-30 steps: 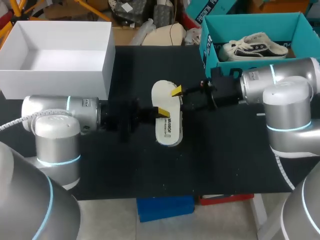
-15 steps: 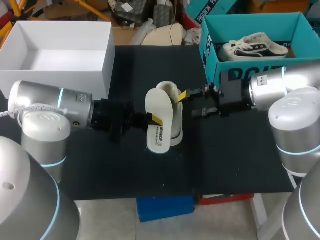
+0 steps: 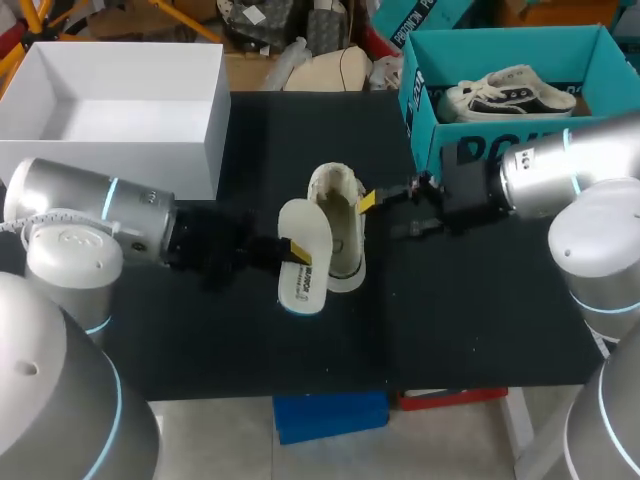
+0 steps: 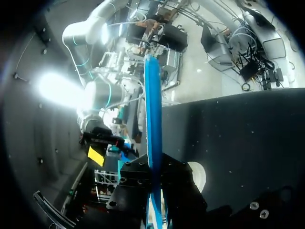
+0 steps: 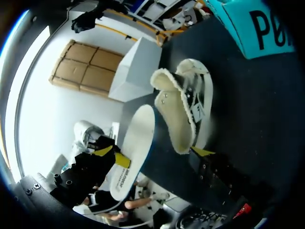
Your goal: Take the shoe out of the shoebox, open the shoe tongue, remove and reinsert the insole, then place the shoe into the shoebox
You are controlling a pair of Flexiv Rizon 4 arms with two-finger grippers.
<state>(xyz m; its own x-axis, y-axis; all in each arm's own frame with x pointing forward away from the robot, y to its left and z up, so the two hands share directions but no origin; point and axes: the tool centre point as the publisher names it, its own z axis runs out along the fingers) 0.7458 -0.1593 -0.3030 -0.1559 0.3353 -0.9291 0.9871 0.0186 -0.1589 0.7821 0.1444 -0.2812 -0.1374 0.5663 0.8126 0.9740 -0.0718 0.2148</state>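
A white low shoe with a fleecy lining (image 3: 340,222) lies on the black table (image 3: 460,310), its opening upward. My left gripper (image 3: 292,250) is shut on the white insole (image 3: 303,262), held just left of the shoe. In the left wrist view the insole (image 4: 153,109) stands edge-on between the fingers, blue underside showing. My right gripper (image 3: 386,214) is open at the shoe's right side, one yellow fingertip (image 5: 202,151) close to the shoe (image 5: 187,112). The right wrist view also shows the insole (image 5: 134,151) ahead of it. The teal shoebox (image 3: 438,110) stands at the back right.
A second white shoe (image 3: 510,92) lies inside the teal shoebox. A large white open box (image 3: 120,150) stands at the back left of the table. Black table surface lies in front of the shoe.
My left gripper has drawn the insole leftward off the shoe, so the shoe's opening now shows. My right gripper has opened wider and backed slightly to the right.
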